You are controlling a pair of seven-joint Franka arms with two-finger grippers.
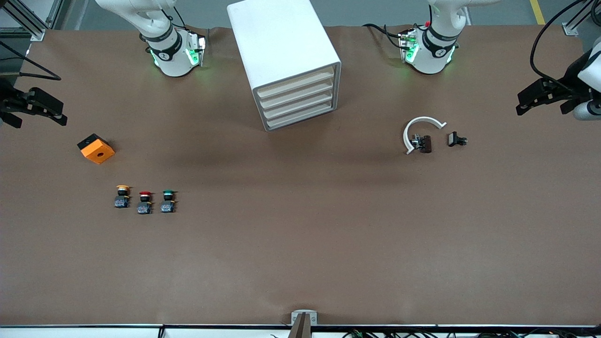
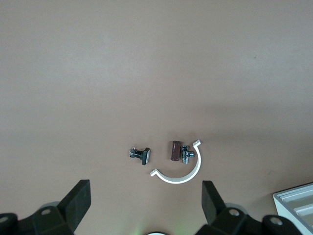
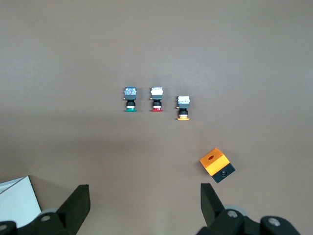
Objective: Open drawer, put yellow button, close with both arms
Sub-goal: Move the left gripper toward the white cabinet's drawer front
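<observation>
Drawer [image 1: 297, 82] shut, yellow button [image 1: 122, 196] tabled, nothing legible

No readable text, labels, brands or numbers on anything visible.

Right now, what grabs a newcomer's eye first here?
The white cabinet between the two arm bases, all four drawers shut, top drawer included. Next, three buttons in a row toward the right arm's end, the yellow button outermost, with an orange box farther from the front camera. Left gripper and right gripper wait open at the table's ends.
</observation>
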